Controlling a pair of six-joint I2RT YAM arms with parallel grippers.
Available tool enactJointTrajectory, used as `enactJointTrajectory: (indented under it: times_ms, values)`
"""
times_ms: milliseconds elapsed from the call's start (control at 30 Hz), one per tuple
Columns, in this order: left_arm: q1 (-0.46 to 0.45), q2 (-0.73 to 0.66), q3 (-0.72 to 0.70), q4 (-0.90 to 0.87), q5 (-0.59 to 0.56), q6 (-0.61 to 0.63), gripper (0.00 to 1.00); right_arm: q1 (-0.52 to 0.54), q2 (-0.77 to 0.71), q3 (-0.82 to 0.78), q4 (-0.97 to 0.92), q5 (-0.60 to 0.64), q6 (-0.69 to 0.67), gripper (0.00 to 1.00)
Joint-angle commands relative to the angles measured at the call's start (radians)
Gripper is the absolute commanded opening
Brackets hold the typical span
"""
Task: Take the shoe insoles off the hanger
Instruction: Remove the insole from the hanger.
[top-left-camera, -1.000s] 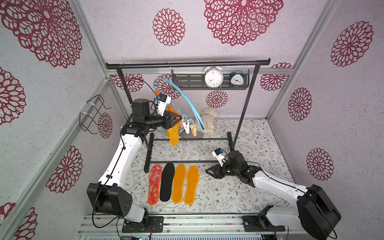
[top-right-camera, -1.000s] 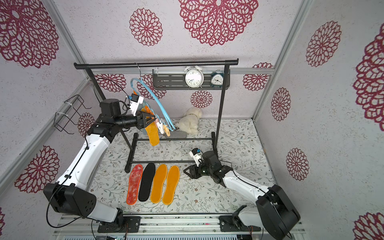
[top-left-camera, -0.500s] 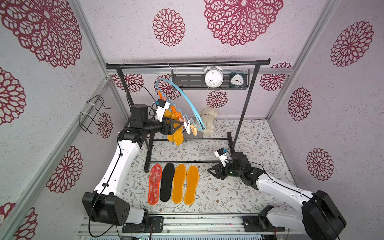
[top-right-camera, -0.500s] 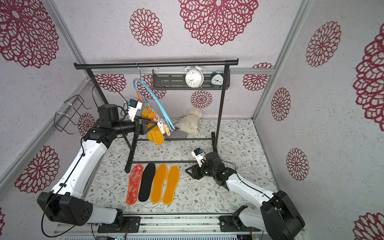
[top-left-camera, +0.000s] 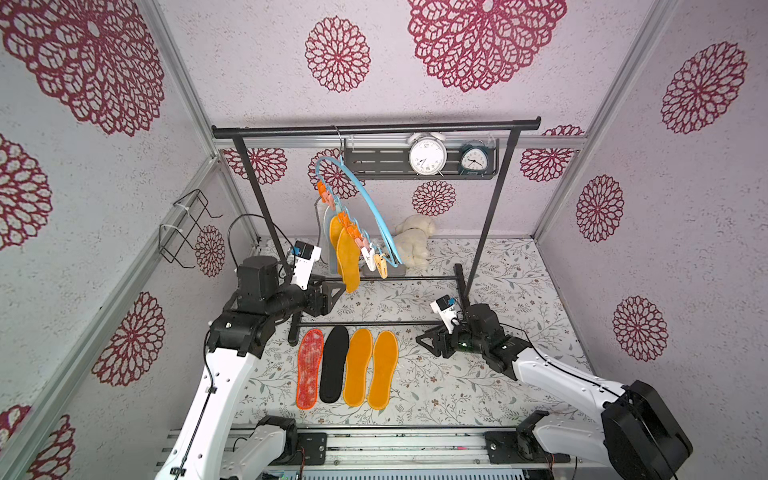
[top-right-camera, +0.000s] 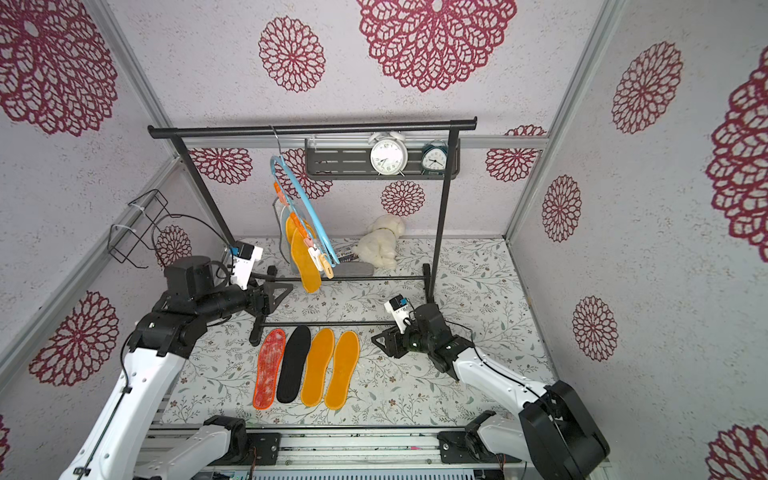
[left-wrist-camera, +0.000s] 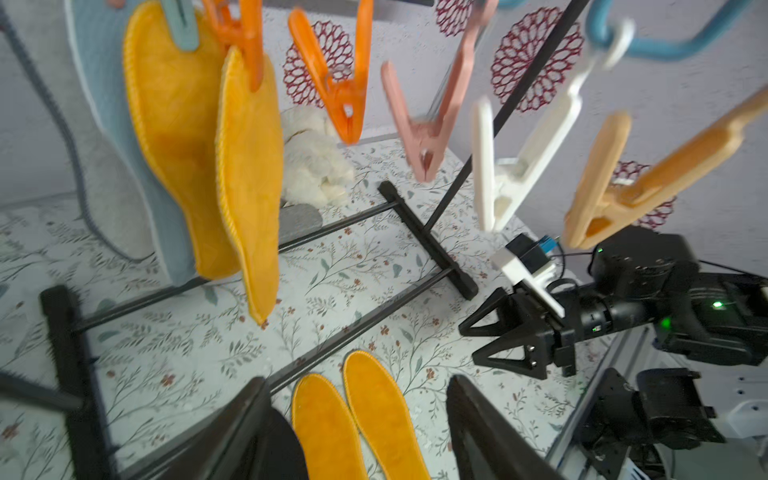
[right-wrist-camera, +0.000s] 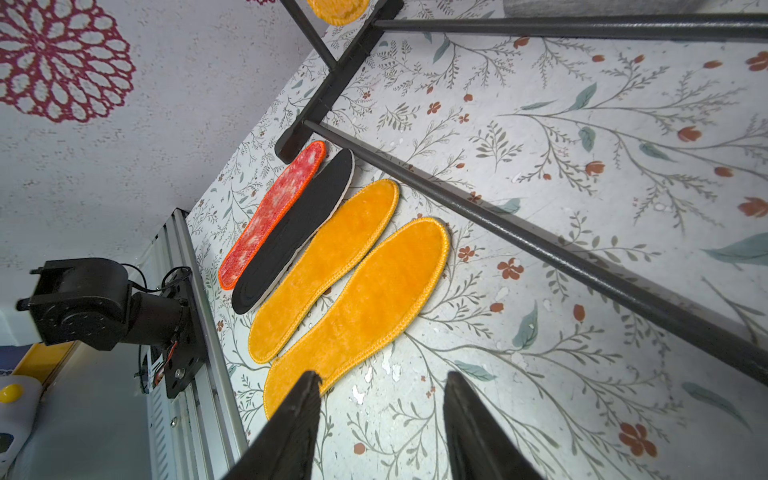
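Left gripper (top-left-camera: 338, 291) has let go and dropped away from the hanger (top-left-camera: 365, 195)

A second ago it was up among the pegs pinching an orange insole (top-left-camera: 347, 257). Now its jaws are spread wide with nothing in them, near that insole's low tip, and the insole still hangs pegged beside another orange one (left-wrist-camera: 174, 124) and a grey-blue one (left-wrist-camera: 104, 124). Right gripper (top-left-camera: 428, 343) is about where it was: half open, empty, low over the floral table (top-left-camera: 457, 386) next to the flat row of red (top-left-camera: 309, 368), black (top-left-camera: 334, 363) and two orange (top-left-camera: 370, 368). The hanger hooks on a black rack (top-left-camera: 374, 126), with clocks (top-left-camera: 427, 156), a plush toy (top-left-camera: 411, 241) and flowery walls behind.
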Motion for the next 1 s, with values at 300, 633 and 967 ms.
enactJointTrajectory:
  times_ms: [300, 633, 967]
  values:
    - [0.006, -0.405, -0.401, 0.034, -0.383, -0.076, 0.84, -0.012, -0.077, -0.051, 0.091, -0.044, -0.059, 0.51]
    - [0.005, -0.425, -0.428, 0.047, -0.352, -0.078, 0.87, -0.015, 0.137, 0.161, 0.261, -0.104, -0.104, 0.51]
    - [0.005, -0.442, -0.433, 0.047, -0.350, -0.082, 0.87, -0.045, 0.504, 0.616, 0.361, -0.232, -0.124, 0.54]
